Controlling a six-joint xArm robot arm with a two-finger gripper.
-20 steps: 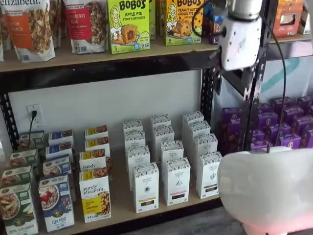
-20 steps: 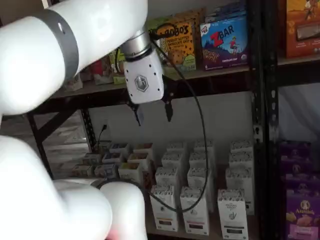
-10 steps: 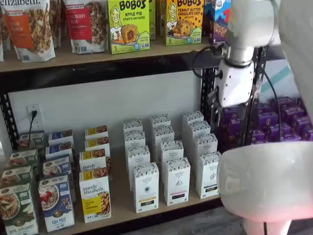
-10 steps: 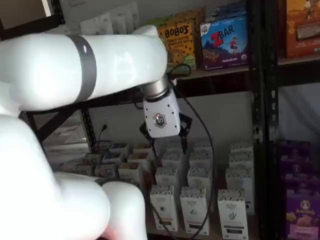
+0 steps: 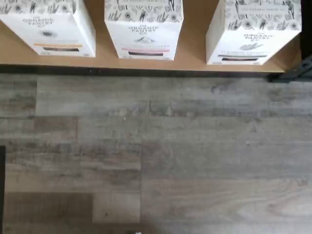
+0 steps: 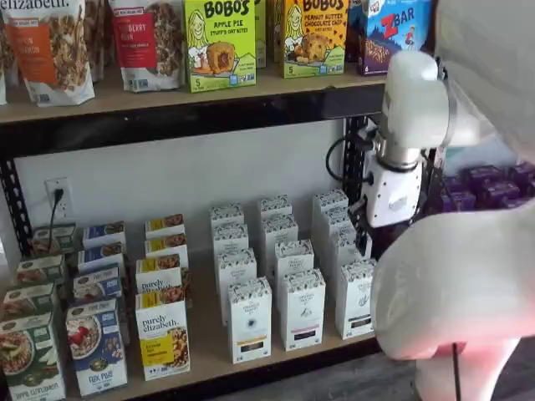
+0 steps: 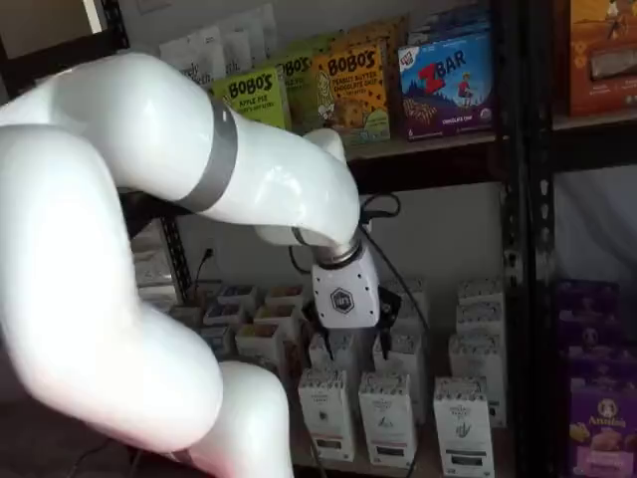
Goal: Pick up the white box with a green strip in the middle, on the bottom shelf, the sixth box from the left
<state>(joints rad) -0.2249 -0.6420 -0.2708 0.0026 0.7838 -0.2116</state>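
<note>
1. Grey wood-look floor lies before the bottom shelf.
2. Three white cartons front the wrist view; the white box stands beside the shelf's end.
3. The gripper hangs above the cartons; its fingers are spread.

A large white arm is seen filling the left of the scene, its white gripper hung above the white cartons. The black fingers are seen just above the carton tops; a gap can be made out between them. The white box stands front right, apart from the gripper, on the bottom shelf.
</note>
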